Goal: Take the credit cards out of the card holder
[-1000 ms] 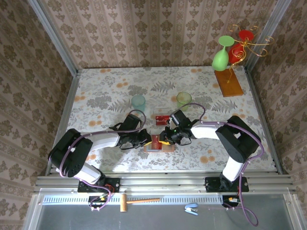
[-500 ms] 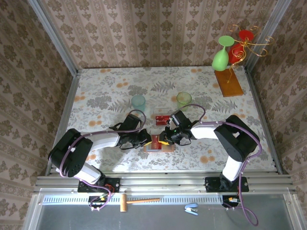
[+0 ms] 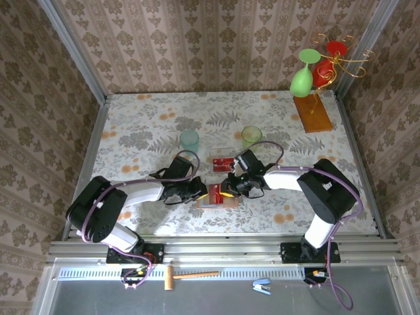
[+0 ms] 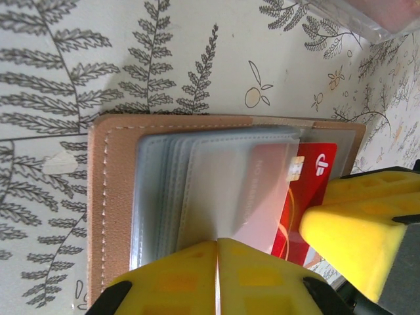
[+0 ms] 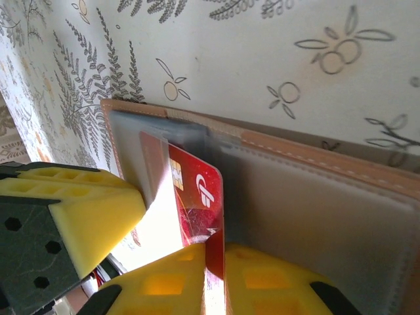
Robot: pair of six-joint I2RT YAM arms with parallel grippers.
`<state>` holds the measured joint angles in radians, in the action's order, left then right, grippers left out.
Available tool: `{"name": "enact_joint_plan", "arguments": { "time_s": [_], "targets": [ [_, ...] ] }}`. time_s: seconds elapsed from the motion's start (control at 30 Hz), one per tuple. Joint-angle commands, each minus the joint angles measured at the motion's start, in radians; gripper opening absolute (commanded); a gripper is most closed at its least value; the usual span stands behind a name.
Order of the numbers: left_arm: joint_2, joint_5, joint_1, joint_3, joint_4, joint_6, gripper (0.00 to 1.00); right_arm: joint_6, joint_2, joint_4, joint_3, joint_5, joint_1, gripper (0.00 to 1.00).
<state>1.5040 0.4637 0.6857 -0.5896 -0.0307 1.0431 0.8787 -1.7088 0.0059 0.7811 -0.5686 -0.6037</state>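
Note:
The tan leather card holder (image 3: 211, 203) lies open on the table between both grippers. Its grey-blue clear pockets (image 4: 197, 190) fan out over the leather (image 4: 108, 197). My left gripper (image 4: 217, 244) is shut on the edge of one clear pocket sleeve, pinning the holder (image 5: 315, 197). A red credit card (image 5: 193, 187) with a gold chip sticks partway out of a pocket, and my right gripper (image 5: 214, 252) is shut on its edge. The same card (image 4: 316, 172) shows beside the right gripper's yellow finger (image 4: 357, 230). Another red card (image 3: 222, 162) lies on the table behind the holder.
A teal cup (image 3: 189, 139) and a green cup (image 3: 251, 137) stand just beyond the grippers. At the back right, a wire glass stand on an orange-brown wooden base (image 3: 313, 113) carries a green glass (image 3: 302, 77) and a red one (image 3: 323, 71).
The right gripper has shifted slightly to the right with the red card in it. The left gripper and the holder have stayed in place.

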Motion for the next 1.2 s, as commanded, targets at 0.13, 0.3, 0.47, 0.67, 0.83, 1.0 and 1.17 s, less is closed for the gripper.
{"name": "enact_joint_plan", "arguments": {
  "time_s": [0.13,0.3,0.47,0.67,0.83,1.0,1.17],
  "targets": [
    [-0.010,-0.034,-0.002,0.008,0.045,-0.002,0.10,-0.092,0.060,-0.154,-0.002,0.044,0.030,0.12],
    [-0.022,-0.052,0.004,0.024,0.031,0.016,0.10,-0.138,0.081,-0.224,0.017,0.062,0.038,0.12],
    [-0.028,-0.064,0.013,0.036,0.011,0.035,0.10,-0.168,0.079,-0.270,0.051,0.065,0.038,0.12],
    [-0.031,-0.065,0.014,0.037,0.005,0.038,0.10,-0.175,0.082,-0.293,0.073,0.078,0.038,0.12],
    [-0.030,-0.059,0.014,0.033,0.004,0.034,0.10,-0.152,0.088,-0.275,0.074,0.078,0.034,0.12],
    [-0.026,-0.052,0.015,0.031,0.000,0.032,0.12,-0.147,0.083,-0.281,0.097,0.092,0.002,0.13],
    [-0.025,-0.046,0.013,0.031,-0.006,0.031,0.13,-0.128,0.084,-0.295,0.126,0.104,-0.029,0.16]
  ]
}}
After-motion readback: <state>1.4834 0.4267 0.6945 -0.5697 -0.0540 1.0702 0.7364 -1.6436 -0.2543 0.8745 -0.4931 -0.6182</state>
